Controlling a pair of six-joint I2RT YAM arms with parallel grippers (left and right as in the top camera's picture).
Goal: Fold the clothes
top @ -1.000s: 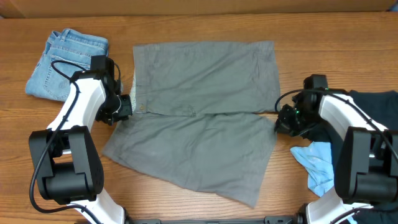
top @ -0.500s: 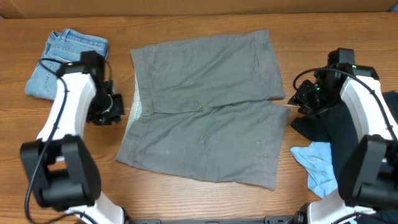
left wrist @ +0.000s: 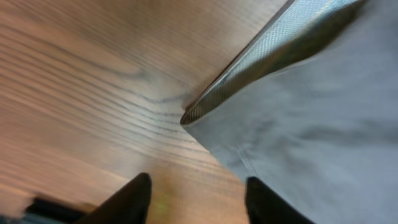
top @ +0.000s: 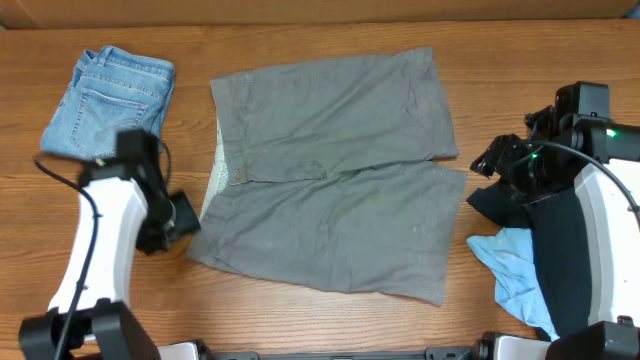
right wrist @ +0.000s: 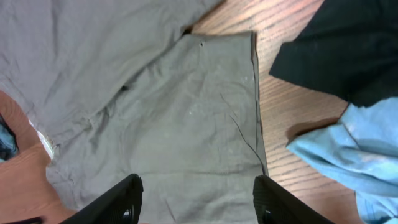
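The grey shorts (top: 330,190) lie spread flat in the middle of the table, with the pale waistband (top: 221,172) at the left and the leg hems at the right. My left gripper (top: 178,215) hovers just off the lower left corner of the shorts (left wrist: 305,130). It is open, and my left gripper (left wrist: 199,200) has only bare wood between its fingers. My right gripper (top: 497,160) stands off the right hems, lifted above the table. It is open and empty, and my right gripper (right wrist: 198,200) looks down on the shorts (right wrist: 161,118).
Folded light-blue jeans (top: 110,98) lie at the back left. A dark navy shirt (top: 500,205) and a light-blue cloth (top: 515,268) lie at the right, partly under my right arm; the shirt (right wrist: 339,50) and the cloth (right wrist: 348,155) also show in the right wrist view.
Both grippers have opened and let go of the shorts, which now lie flat. The left arm drew back toward the front left. The right arm pulled away to the right.
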